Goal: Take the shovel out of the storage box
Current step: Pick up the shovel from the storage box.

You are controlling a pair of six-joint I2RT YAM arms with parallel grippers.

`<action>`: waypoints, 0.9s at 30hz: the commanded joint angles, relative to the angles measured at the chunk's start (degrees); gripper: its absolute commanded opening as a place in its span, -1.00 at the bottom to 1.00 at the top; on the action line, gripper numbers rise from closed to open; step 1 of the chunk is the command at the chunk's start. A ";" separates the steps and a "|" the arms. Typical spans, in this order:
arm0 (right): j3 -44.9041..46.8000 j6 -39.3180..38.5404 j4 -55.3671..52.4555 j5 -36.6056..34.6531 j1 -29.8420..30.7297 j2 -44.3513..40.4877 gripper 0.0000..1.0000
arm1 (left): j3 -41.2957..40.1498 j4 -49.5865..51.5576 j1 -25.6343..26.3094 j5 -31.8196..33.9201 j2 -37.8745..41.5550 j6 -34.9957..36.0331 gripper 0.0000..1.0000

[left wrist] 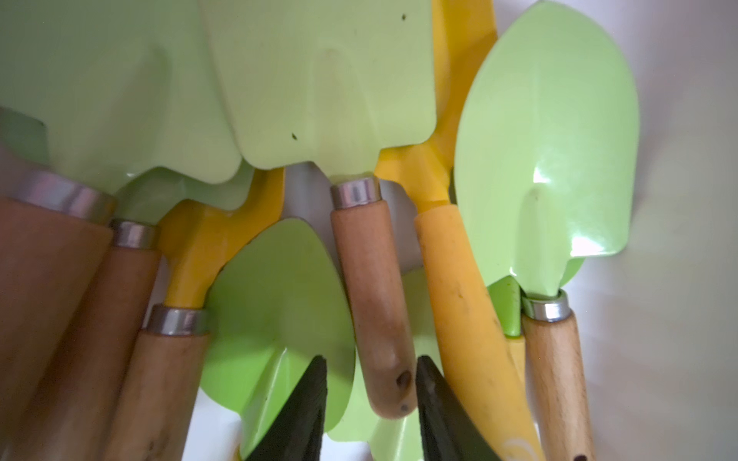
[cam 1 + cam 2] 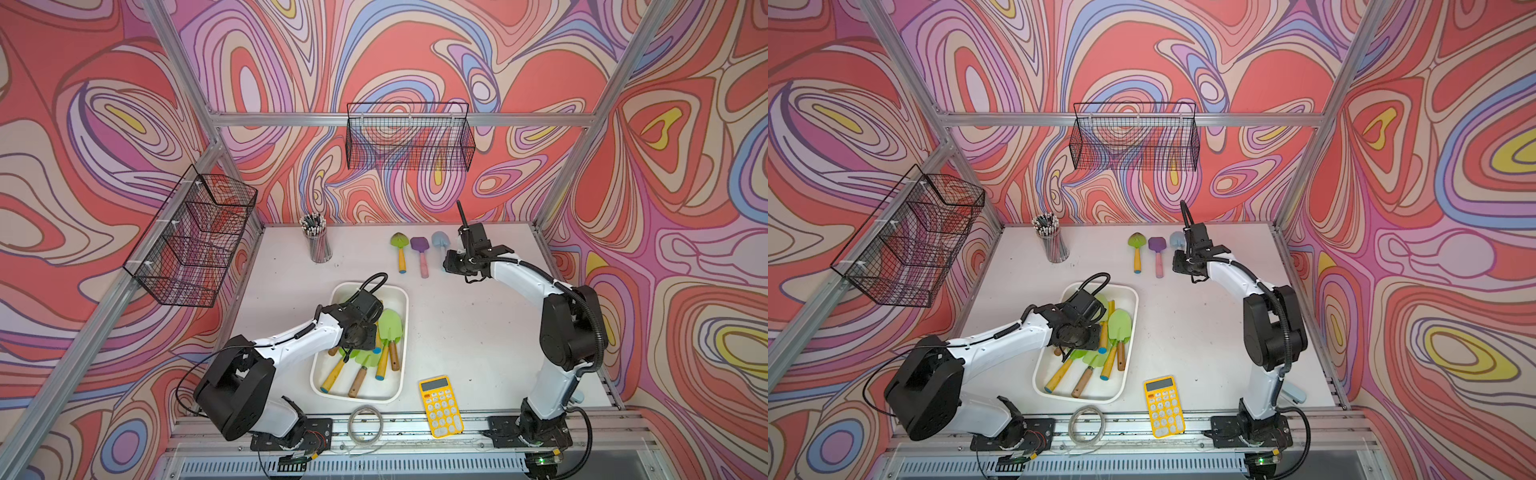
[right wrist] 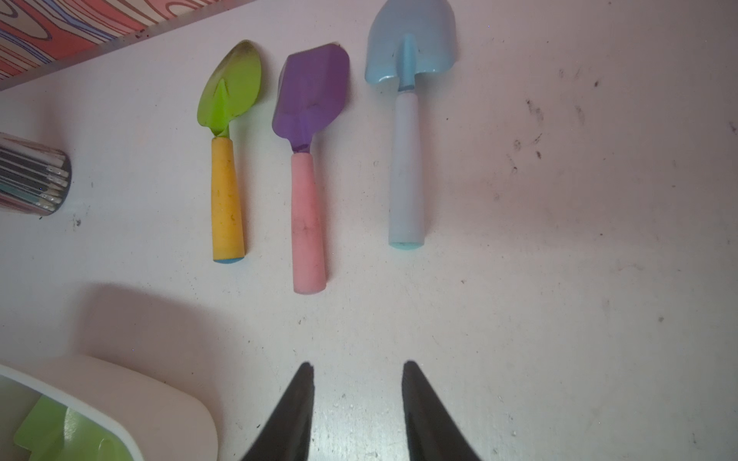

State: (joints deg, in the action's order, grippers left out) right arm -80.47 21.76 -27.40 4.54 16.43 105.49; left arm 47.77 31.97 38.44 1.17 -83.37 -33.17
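Note:
The white storage box [image 2: 397, 382] sits at the front middle of the table and holds several green-bladed shovels with wooden or yellow handles. My left gripper [image 1: 369, 363] is down inside it, jaws partly closed astride the end of a wooden-handled shovel [image 1: 371, 299]. One fingertip [image 1: 425, 375] touches the handle, and a gap shows beside the other fingertip. My right gripper [image 3: 357, 365] hangs open over bare table with nothing between its fingers. Beyond it lie a green shovel [image 3: 227, 159], a purple shovel [image 3: 307, 179] and a blue shovel [image 3: 407, 139], in a row near the back wall.
A cup of pencils [image 2: 318, 243] stands at the back left. A yellow calculator [image 2: 441, 407] and a coil of cable [image 2: 365, 422] lie at the front edge. Black wire baskets hang on the back wall [image 2: 409, 137] and the left wall [image 2: 191, 237].

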 commanded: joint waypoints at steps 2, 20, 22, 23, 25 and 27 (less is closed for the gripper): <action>1.39 0.22 1.07 0.33 0.01 -1.85 -0.23 | 1.66 1.91 1.64 1.78 -1.77 0.60 -0.17; 3.62 0.35 2.52 1.47 0.01 -2.57 -0.23 | 4.96 3.84 4.09 6.13 -7.84 0.85 -0.25; 3.74 0.47 2.71 1.69 0.00 -2.54 -0.23 | 5.22 3.86 4.50 6.36 -8.11 0.89 -0.30; 3.73 0.47 2.71 1.68 0.00 -2.57 -0.23 | 5.47 4.01 4.69 6.63 -8.36 0.88 -0.35; 3.89 0.48 2.83 1.80 0.01 -2.57 -0.23 | 5.67 4.16 4.73 6.90 -8.77 0.90 -0.38; 3.91 0.48 2.96 1.99 0.00 -2.59 -0.23 | 5.67 4.09 4.81 6.92 -9.41 0.85 -0.38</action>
State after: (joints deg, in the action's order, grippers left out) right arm -77.47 21.78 -25.45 6.07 16.43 104.86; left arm 52.40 34.28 42.83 6.96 -91.18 -32.58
